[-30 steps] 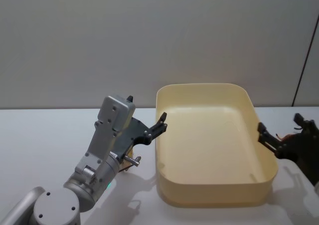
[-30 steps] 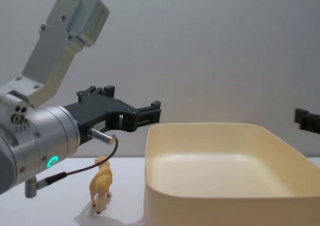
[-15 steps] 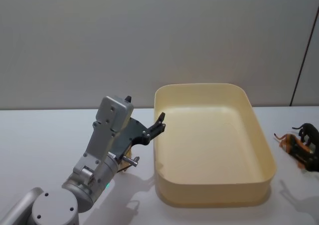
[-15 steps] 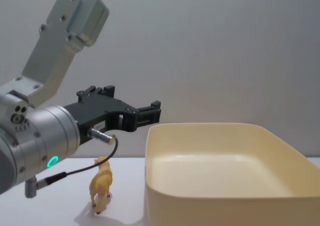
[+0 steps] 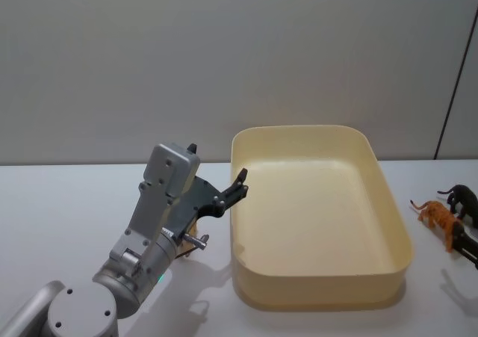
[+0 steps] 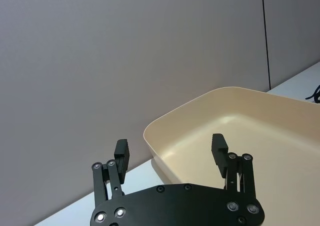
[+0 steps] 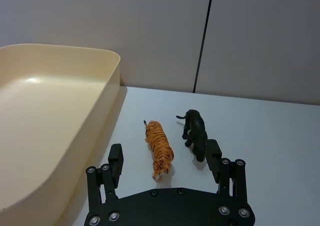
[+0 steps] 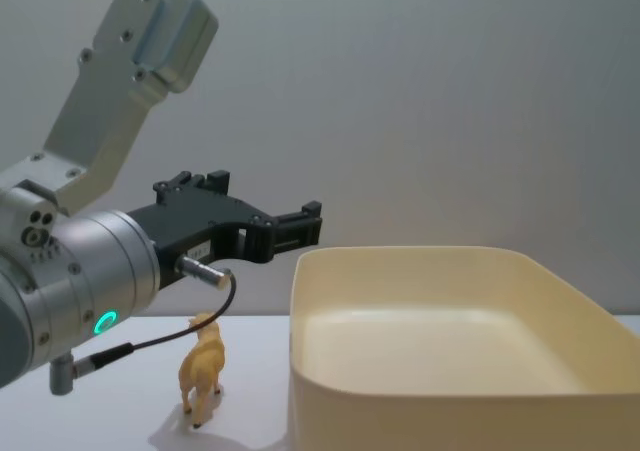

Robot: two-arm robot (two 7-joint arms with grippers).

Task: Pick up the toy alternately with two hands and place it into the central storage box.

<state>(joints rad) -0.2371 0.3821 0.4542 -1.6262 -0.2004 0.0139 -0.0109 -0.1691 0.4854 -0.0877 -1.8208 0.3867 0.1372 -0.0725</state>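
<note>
Our right gripper point(image 7: 164, 153) has pulled back from the cream, round-cornered storage box point(image 5: 321, 300), jaws spread. This bares an orange striped tiger point(image 5: 435, 216) and a black animal point(image 5: 464, 199) standing right of the box. Our left gripper point(image 6: 170, 145) hangs released at the box's left rim, over a tan animal point(image 8: 203, 371).

Head high, tilted down; chest low, side-on, close; wrists low, facing forward. Shared across all: central storage box point(image 5: 321, 291).
</note>
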